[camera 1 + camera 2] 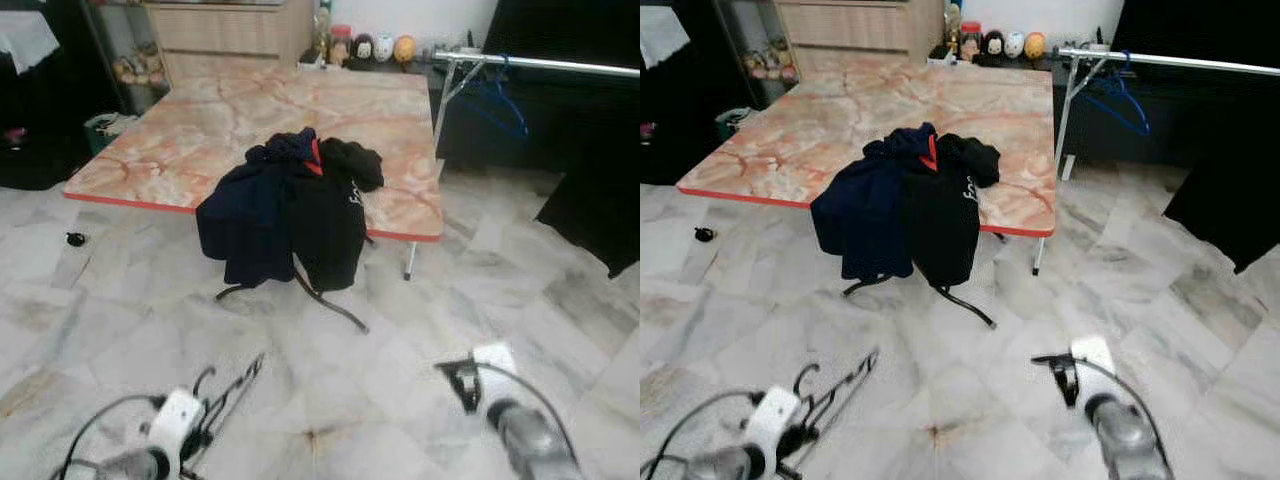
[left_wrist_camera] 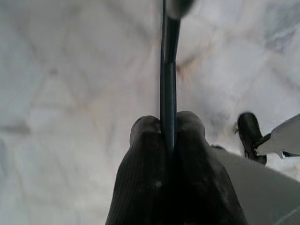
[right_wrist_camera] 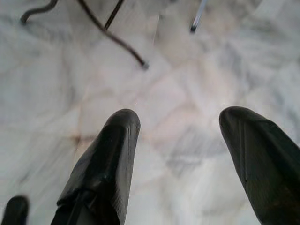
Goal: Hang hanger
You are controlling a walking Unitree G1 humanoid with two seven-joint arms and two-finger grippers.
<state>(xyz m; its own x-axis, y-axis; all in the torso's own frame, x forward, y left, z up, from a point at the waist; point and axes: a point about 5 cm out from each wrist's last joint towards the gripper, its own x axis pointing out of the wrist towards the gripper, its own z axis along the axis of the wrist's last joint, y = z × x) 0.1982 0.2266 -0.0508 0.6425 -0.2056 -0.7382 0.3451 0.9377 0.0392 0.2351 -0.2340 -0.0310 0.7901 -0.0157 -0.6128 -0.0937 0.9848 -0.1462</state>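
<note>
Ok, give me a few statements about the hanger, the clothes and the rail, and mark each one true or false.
1. The left gripper is shut on a black hanger. True.
2. The right gripper holds a shirt. False: it is open over the marble floor.
3. Dark clothes lie piled at the table edge. True.
4. The metal rail is bare. False: a blue hanger hangs on it.
5. The black hanger is already on the rail. False: it is low over the floor.

Thin black hanger (image 1: 232,392), low over marble floor, pinched in left gripper (image 2: 168,136), hook toward robot.
</note>
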